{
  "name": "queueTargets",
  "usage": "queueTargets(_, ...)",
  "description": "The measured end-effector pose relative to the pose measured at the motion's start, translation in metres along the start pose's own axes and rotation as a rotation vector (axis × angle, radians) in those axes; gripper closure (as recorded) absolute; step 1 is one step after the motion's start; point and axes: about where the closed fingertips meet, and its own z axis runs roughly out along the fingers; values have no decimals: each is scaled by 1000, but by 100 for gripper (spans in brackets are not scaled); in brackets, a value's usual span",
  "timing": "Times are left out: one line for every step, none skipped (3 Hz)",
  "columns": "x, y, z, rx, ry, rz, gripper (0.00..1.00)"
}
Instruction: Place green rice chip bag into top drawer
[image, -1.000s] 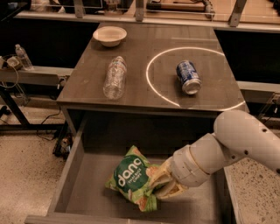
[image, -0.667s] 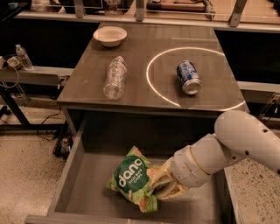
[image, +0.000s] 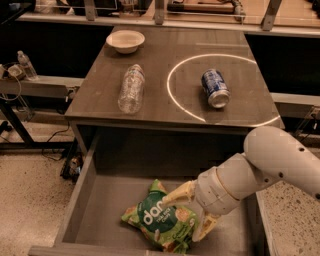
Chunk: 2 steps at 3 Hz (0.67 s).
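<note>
The green rice chip bag (image: 160, 220) lies face up on the floor of the top drawer (image: 80, 197), in its front half and close to its front lip. It looks set down rather than hanging. The lettering rises toward the drawer's back right. From that I judge the bag's top end points at the drawer's back left and its long axis runs on the diagonal down to the front right, though the crumpled film makes this uncertain. The gripper (image: 186, 216) is inside the drawer too, right of its middle. Its fingers (image: 180, 192) are opening around the bag's right-hand end, one on the drawer-back side and one on the drawer-front side. The main risk I see is in letting go. If the crinkly film clings to a finger or the jaws open too little, lifting the arm would drag the bag up and over the drawer's low front lip, or leave it propped on edge. The table (image: 165, 112) overhangs the drawer's back, bearing a blue soda can (image: 215, 88), a plastic bottle (image: 131, 89) and a bowl (image: 125, 40). Rising toward the drawer's back could knock its edge.
</note>
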Motion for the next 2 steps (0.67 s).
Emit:
queueTargets(0,3,-10,10,15,19,0)
queueTargets(2,14,-56,37,105,72,0)
